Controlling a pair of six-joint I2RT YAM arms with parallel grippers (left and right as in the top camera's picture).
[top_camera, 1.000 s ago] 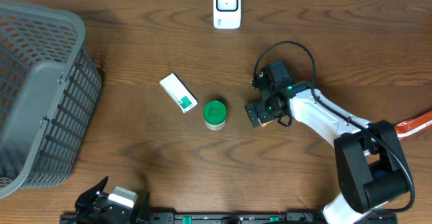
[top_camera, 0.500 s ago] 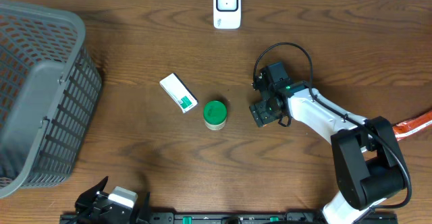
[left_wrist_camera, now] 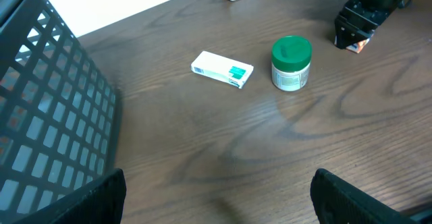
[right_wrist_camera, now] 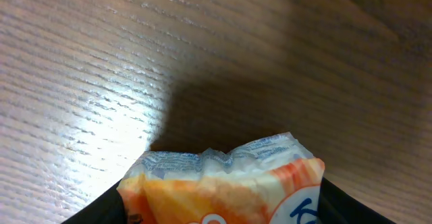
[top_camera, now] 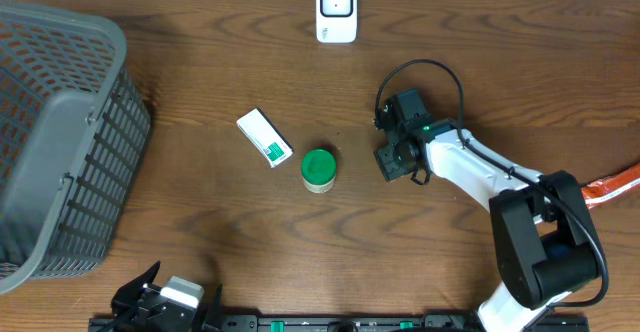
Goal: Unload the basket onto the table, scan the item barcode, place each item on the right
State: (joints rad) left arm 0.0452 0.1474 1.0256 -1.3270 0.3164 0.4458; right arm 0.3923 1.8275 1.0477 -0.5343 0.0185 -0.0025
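Snack packet point(right_wrist_camera: 223, 183) sits between my right gripper's point(right_wrist_camera: 226, 209) fingers point(right_wrist_camera: 101, 214), which press on its two sides. I judge that grip leaves the printed faces bare for scanning. Its crimped end points away from my wrist, so the long axis seems to run along the fingers.

From overhead, that gripper is low over the table point(top_camera: 200, 232), beside the green-lidded jar point(top_camera: 319, 169) and well apart from the white scanner point(top_camera: 336, 9).

In the left wrist view, my left gripper point(left_wrist_camera: 216, 200) is spread wide and empty, parked clear of the work.
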